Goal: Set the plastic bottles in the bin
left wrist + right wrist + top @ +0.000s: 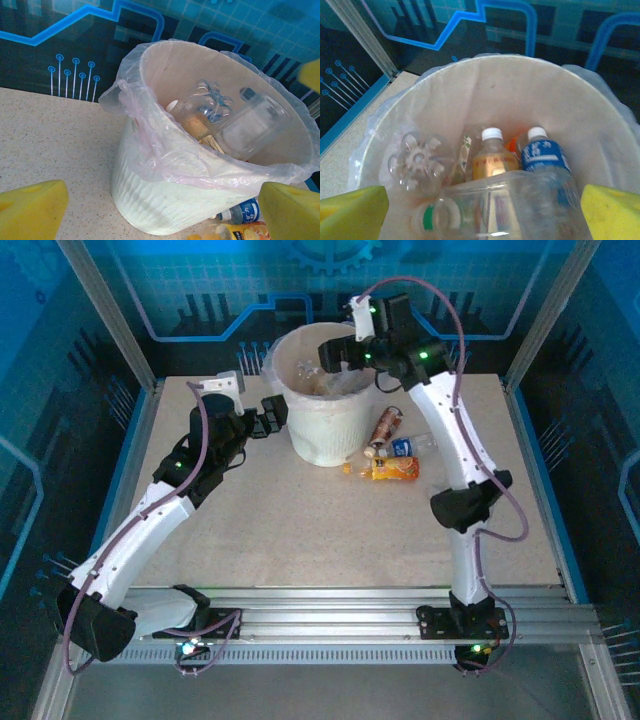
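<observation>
Top external view: the bin stands at the far middle of the table, lined with a thin bag that folds over its rim. Three bottles lie on the table just right of its base: a brown bottle nearest the bin, a blue bottle beside it, and an orange bottle in front of both, nearer the arms.

The right gripper hangs over the far right part of the bin's rim, pointing down into it. In the right wrist view its yellow fingers stand wide apart with nothing clamped between them. Below them, inside the bin, a clear bottle lies across the pile with its green cap at the left. An amber bottle and a blue-labelled bottle, both white-capped, stand upright near the far wall. A fourth bottle shows its ridged base at the left.

The left gripper sits just left of the bin, near it but not touching. In the left wrist view its fingers are spread wide and empty, and the view looks over the rim at the bottles inside.
</observation>
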Controlling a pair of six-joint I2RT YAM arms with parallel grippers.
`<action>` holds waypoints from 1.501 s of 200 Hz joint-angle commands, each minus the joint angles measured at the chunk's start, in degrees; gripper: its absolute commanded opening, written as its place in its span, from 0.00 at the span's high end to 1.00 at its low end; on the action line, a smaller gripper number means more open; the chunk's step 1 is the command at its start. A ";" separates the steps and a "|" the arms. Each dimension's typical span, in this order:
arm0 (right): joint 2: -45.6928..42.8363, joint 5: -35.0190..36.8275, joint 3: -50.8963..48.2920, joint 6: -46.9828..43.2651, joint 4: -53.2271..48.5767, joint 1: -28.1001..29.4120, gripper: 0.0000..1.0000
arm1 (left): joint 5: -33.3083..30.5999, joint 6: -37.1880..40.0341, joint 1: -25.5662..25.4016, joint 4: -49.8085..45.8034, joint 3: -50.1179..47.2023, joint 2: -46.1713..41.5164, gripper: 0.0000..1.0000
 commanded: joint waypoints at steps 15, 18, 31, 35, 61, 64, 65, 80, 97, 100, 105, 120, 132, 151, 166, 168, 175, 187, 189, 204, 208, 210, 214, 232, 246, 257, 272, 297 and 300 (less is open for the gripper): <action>-14.30 3.77 -17.18 6.28 -2.54 -4.33 0.00 | -0.73 0.51 0.07 1.10 -0.85 -0.71 0.01; -15.22 4.29 -19.97 6.62 -2.18 -4.62 0.00 | -0.65 0.51 0.11 1.22 -0.96 -0.81 0.01; -20.39 6.41 -28.74 7.91 -0.63 -5.78 0.00 | -0.69 0.47 0.14 1.31 -1.21 -1.02 0.01; -21.88 6.85 -31.45 8.18 -0.27 -6.18 0.00 | -0.73 0.46 0.15 1.38 -1.29 -1.08 0.01; -30.85 7.79 -46.47 9.87 1.11 -10.13 0.00 | -0.48 0.60 0.17 1.51 -1.72 -1.38 0.01; -31.83 7.84 -48.28 10.01 1.22 -10.75 0.00 | -0.45 0.67 0.15 1.51 -1.78 -1.45 0.01; -32.12 7.80 -48.79 10.04 1.24 -10.93 0.00 | -0.42 0.68 0.15 1.51 -1.80 -1.42 0.01; -36.37 6.57 -56.87 10.79 1.88 -15.06 0.00 | 0.15 1.11 0.15 2.02 -2.12 -1.70 0.01; -40.01 3.83 -65.18 11.23 3.07 -20.82 0.00 | 1.78 1.78 0.15 3.58 -3.16 -2.04 0.01; -40.59 3.42 -66.52 11.29 3.30 -21.63 0.00 | 2.19 1.89 0.17 3.87 -3.44 -2.16 0.01; -41.26 2.65 -68.61 11.30 3.75 -23.34 0.00 | 2.79 1.96 0.08 4.27 -3.77 -2.24 0.01; -42.54 0.45 -73.86 11.13 5.11 -27.60 0.00 | 5.27 2.05 -0.06 5.47 -4.90 -2.25 0.01; -42.58 -0.86 -76.78 10.86 6.48 -30.81 0.00 | 6.61 2.58 -0.98 6.63 -6.21 -2.26 0.01; -40.77 -2.08 -79.58 10.30 8.86 -34.79 0.00 | 6.06 4.38 -3.95 7.97 -8.41 -1.94 0.01; -37.83 -3.14 -80.07 9.36 10.67 -37.66 0.00 | 4.72 6.00 -7.00 9.19 -10.36 -1.68 0.01; -37.30 -3.25 -80.00 9.25 10.83 -37.98 0.00 | 4.63 6.15 -7.53 9.45 -10.77 -1.72 0.01; -35.51 -3.26 -79.63 9.03 11.32 -39.23 0.00 | 3.95 6.76 -9.05 10.30 -11.92 -1.81 0.01; -32.39 -4.78 -78.76 8.43 12.51 -41.12 0.00 | 3.59 7.02 -11.32 12.07 -13.95 -1.93 0.01; -31.92 -5.16 -78.62 8.34 12.75 -41.44 0.00 | 3.64 6.95 -11.68 12.39 -14.30 -1.96 0.01; -28.08 -8.41 -76.94 7.76 13.96 -43.43 0.00 | 4.09 7.24 -14.17 15.22 -17.06 -2.13 0.01; -27.18 -9.08 -76.55 7.63 14.30 -43.79 0.00 | 4.10 7.28 -14.85 16.01 -17.71 -2.07 0.01; -26.77 -9.22 -76.37 7.55 14.44 -43.93 0.00 | 4.14 7.35 -15.18 16.30 -18.04 -2.04 0.01; -25.91 -9.59 -75.86 7.45 14.67 -44.19 0.00 | 4.17 7.48 -15.78 16.95 -18.67 -2.00 0.01; -22.29 -10.68 -73.71 6.78 14.79 -44.85 0.00 | 3.98 8.43 -18.55 19.18 -20.66 -1.42 0.01; -20.03 -10.65 -72.46 6.41 14.57 -45.00 0.00 | 3.09 9.68 -20.55 20.50 -21.64 -0.60 0.01; -18.59 -10.68 -72.00 6.38 14.44 -45.24 0.00 | 2.54 10.60 -21.68 21.01 -22.01 0.07 0.01; -17.39 -11.50 -72.38 6.59 14.40 -45.80 0.00 | 1.86 11.21 -22.39 20.70 -22.10 0.79 0.01; -16.61 -12.19 -74.35 6.86 14.48 -46.28 0.00 | 0.29 11.65 -22.36 19.87 -21.90 1.41 0.01; -16.59 -12.25 -74.66 6.90 14.44 -46.35 0.00 | 0.15 11.72 -22.35 19.80 -21.84 1.40 0.01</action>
